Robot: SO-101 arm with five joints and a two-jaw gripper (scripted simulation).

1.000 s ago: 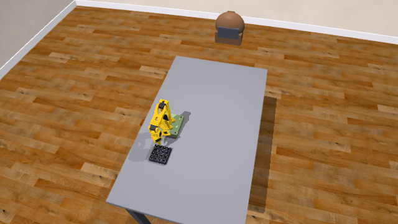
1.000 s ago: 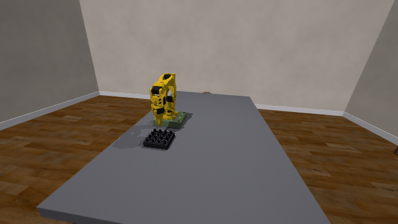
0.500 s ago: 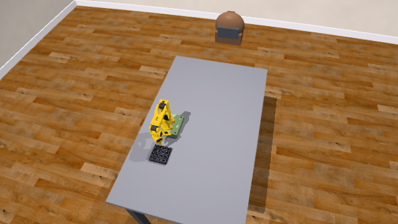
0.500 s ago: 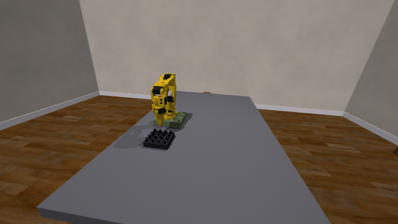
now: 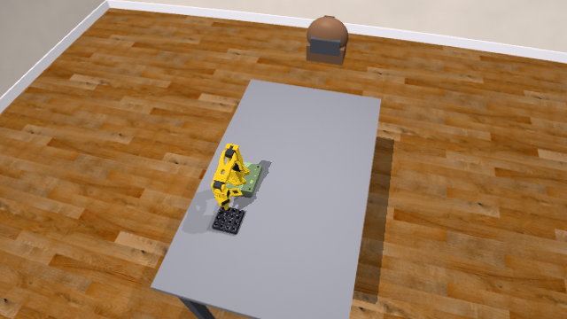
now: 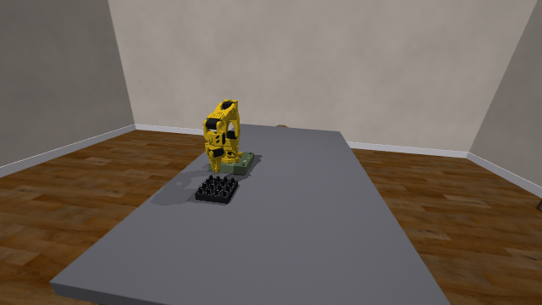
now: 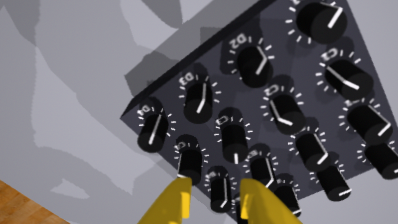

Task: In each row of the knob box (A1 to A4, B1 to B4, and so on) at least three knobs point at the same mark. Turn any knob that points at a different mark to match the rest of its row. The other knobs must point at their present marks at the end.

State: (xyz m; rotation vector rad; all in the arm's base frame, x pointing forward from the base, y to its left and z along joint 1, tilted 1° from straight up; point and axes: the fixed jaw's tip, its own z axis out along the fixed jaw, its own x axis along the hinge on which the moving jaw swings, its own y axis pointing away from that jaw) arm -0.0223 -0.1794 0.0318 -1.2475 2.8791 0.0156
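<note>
Yellow fingers nearly closed, gripping nothing, hovering just above the near edge of the knob box (image 7: 165, 82) in the wrist view. Between the two tips, showing a narrow gap with a black knob (image 7: 220, 190) below it, not clamped. Gripper (image 6: 216, 168) pointing straight down, hanging over the far edge of the box in the exterior view, apart from the knob tops.

Black knob box (image 6: 216, 189) lying flat on the grey table (image 6: 296, 220), just in front of the arm's green base plate (image 6: 247, 165), near the table's left edge. Carrying a grid of round black knobs, each with a white pointer line and a ring of white tick marks. Labels partly readable in the wrist view: one marked D2 (image 7: 255, 62), one marked D3 (image 7: 197, 97), another corner knob (image 7: 152, 130) beside them whose label is too blurred to read. Pointers standing at differing angles across the rows; rows themselves hard to sort from this slanted view.

Yellow arm (image 5: 229, 175) folding steeply upward from its base and bending back down over the box (image 5: 229, 220), casting a soft shadow to the left on the table (image 5: 310, 177).

Beyond the table's far end, a brown domed object (image 5: 327, 40) resting on the wooden floor (image 5: 89, 133) close to the white skirting board.
</note>
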